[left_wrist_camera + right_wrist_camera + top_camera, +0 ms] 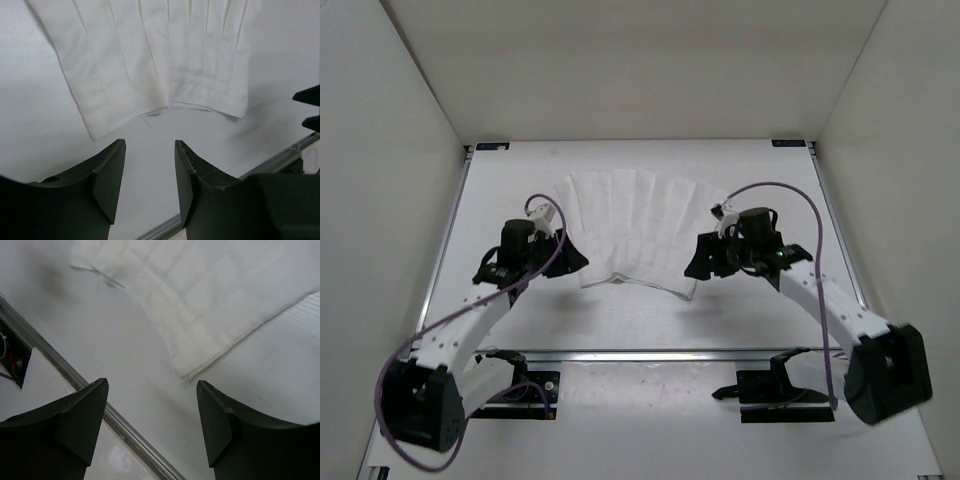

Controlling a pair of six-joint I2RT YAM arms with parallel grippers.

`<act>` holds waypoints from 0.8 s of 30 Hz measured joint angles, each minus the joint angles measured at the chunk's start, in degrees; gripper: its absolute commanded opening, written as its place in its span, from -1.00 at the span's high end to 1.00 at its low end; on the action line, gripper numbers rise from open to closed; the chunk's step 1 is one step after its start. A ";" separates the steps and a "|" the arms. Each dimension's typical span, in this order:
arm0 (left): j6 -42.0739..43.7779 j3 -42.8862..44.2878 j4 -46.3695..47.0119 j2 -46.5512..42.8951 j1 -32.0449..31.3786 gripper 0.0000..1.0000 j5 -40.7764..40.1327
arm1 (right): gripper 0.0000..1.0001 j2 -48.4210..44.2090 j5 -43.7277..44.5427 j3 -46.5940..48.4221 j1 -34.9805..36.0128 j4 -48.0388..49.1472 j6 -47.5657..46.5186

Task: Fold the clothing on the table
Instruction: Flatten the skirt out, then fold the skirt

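Nearest the lens in each wrist view, a hand is seen spread with nothing held: the left hand [150,149] moderately, the right hand [152,390] wider. Both are poised over the bare worktop [620,315], just short of the clothing [635,225], which is laid flat at the middle of the worktop. In the top view its long axis is run from 9 to 3 o'clock, with the creases running 12 to 6. From the left hand the near hem lies at 12 o'clock and the near left corner toward 10 o'clock. From the right hand the near right corner lies at about 2 o'clock, close ahead. Neither hand is judged the nearer: each is placed beside its own near corner, the left at 8 o'clock of the clothing, the right at 4 o'clock. A fold toward 12 o'clock is judged to call for both near corners to be pinched at once.
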 measured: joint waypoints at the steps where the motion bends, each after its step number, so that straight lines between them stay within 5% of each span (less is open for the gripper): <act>1: -1.11 -2.69 -1.27 -4.04 0.26 -0.10 -0.07 | -0.47 -4.31 0.66 -2.36 1.07 -0.76 0.83; 6: -4.22 -6.34 -1.46 -13.42 -0.59 -0.11 -1.73 | -0.45 -13.16 3.98 -6.03 -3.15 0.35 6.08; 24: -6.75 -11.06 5.18 7.96 -5.68 -0.22 -17.40 | -0.16 4.83 13.77 -12.13 8.31 6.82 20.70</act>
